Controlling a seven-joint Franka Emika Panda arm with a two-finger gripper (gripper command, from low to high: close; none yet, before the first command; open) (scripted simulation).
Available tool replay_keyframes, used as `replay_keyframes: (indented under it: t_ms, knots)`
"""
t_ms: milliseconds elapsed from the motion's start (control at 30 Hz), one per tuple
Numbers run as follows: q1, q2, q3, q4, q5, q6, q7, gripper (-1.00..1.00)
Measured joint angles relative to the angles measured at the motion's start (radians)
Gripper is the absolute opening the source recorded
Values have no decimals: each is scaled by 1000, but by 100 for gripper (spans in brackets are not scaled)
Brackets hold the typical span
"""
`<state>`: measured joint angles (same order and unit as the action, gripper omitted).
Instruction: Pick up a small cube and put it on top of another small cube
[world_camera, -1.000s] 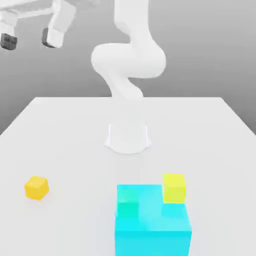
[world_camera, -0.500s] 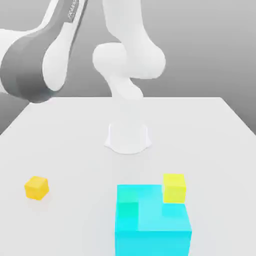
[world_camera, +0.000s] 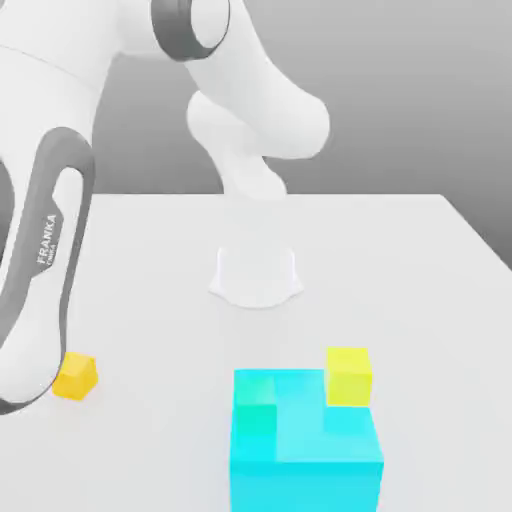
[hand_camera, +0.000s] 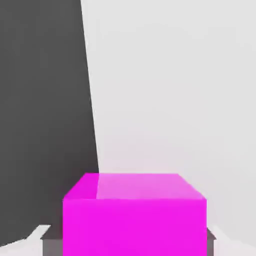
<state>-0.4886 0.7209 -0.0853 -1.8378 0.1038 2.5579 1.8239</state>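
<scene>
The end effector (hand_camera: 128, 245) has just swung down from high above the counter (world_camera: 400, 250) and closed on a magenta cube (hand_camera: 134, 215), gripped between its fingers; lifting and stacking remain.

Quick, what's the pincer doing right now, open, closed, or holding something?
Pincer: closed on the magenta cube, which sits between its fingers in the hand view.
</scene>
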Motion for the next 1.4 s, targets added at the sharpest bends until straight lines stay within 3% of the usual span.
replay_keyframes:
  t_ms: [200,567,900,1033,1067,1267,1400]
  knots:
    - [16,-128,-9,-41,-14,-88,1,-100]
    - [152,-522,139,-377,-79,-140,-181,-100]
    - [325,-870,228,-694,-62,-172,-391,-100]
    - [330,-800,241,-753,-82,-45,-395,-100]
    - [331,-771,241,-762,-89,-6,-391,100]
    - [331,-756,242,-767,-93,13,-388,100]
    - [334,-846,238,-743,-77,-101,-400,100]
